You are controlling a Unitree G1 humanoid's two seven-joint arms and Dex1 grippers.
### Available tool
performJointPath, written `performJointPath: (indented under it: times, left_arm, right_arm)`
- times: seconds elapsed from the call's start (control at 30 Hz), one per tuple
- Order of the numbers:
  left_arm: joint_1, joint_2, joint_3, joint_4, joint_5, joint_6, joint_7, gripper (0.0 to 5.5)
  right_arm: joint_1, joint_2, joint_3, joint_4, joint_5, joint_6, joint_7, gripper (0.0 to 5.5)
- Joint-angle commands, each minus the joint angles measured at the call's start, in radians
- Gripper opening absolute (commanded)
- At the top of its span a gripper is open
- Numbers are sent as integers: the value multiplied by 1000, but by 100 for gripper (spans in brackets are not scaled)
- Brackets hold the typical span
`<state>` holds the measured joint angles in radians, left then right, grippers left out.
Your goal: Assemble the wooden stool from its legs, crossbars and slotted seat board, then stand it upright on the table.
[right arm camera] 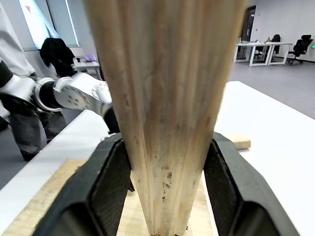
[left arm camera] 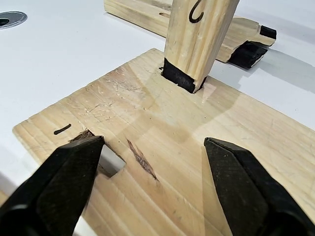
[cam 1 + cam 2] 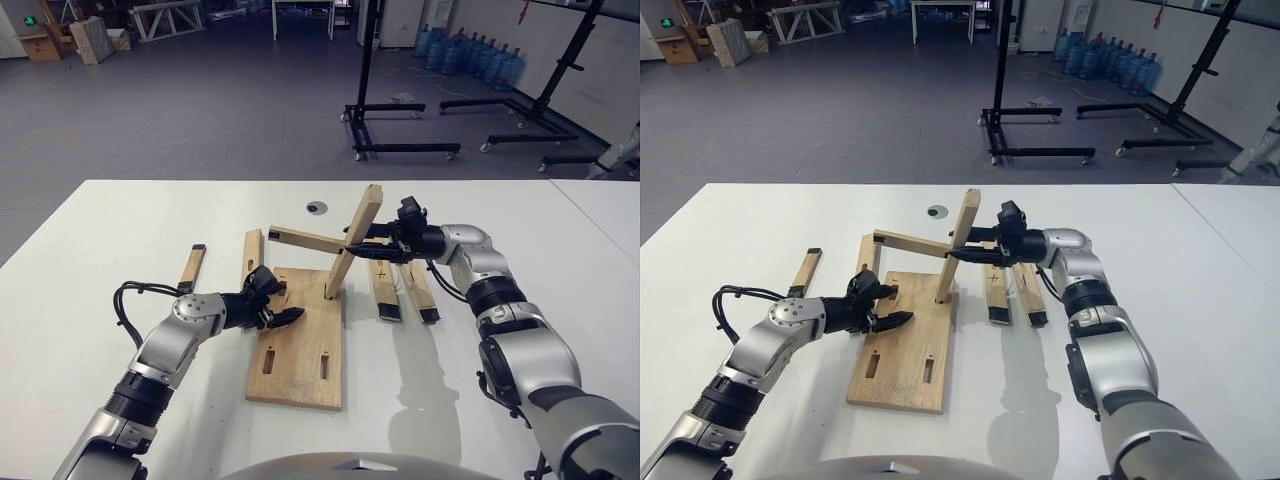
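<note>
Pale wood is the material of every part on the white table (image 3: 120, 230). The seat board (image 3: 300, 372) lies flat at the middle, with its long axis running from near to far. One leg (image 3: 366, 208) stands with its black-taped lower end (image 2: 179, 76) at the far right slot of this board. It is not upright: its long axis leans, with the top pointing far and to the right. A crossbar (image 3: 300, 239) is joined to it about half way up and points out to the left, above the board.

The right gripper (image 3: 358, 250) comes from the right side and is clamped on the leg at middle height, just by the crossbar joint; the right wrist view has both fingers (image 1: 106, 191) pressed on the wood. The left gripper (image 3: 283, 302) hovers low over the far left part of the board, its jaws wide apart and holding nothing. An empty slot (image 2: 112, 164) lies just under one of its fingers (image 2: 54, 189).

I judge that the next move need not change the tilt: the leg sits in its slot at this lean, and the right arm already holds it. The left arm is nearer to the board and could press on it.

Four loose pieces lie flat: two to the left of the board (image 3: 190, 268) (image 3: 252, 250), two to the right (image 3: 382, 290) (image 3: 420, 292).
</note>
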<state>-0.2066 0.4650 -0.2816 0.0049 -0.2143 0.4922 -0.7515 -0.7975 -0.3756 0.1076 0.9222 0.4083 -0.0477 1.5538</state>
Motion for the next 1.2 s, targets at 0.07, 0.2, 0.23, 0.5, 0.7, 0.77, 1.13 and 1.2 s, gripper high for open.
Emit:
performJointPath:
  times: [0.07,0.2,0.23,0.5,0.7,0.77,1.13,1.2]
  left_arm:
    - [44,-21,-43,71,60,46,47,374]
    - [47,-46,-50,87,73,41,68,374]
    - [49,-54,-54,93,76,38,76,374]
    - [71,-99,-75,97,81,29,118,374]
    - [112,-120,-78,66,75,35,154,374]
    - [128,-130,-77,55,73,37,169,374]
    - [215,-195,-67,-4,68,46,240,374]
    - [228,-200,-64,-13,67,48,250,374]
  right_arm:
    - [36,7,65,6,-132,-13,-45,205]
    - [13,14,113,24,-180,23,-55,205]
    - [9,11,128,21,-191,35,-49,205]
    - [12,0,113,-28,-186,59,-88,300]
    - [52,-62,52,-69,-197,73,-133,435]
    - [86,-95,29,-118,-187,92,-140,435]
    - [350,-251,-242,-712,45,331,-282,435]
    - [276,-234,-332,-726,116,364,-382,435]
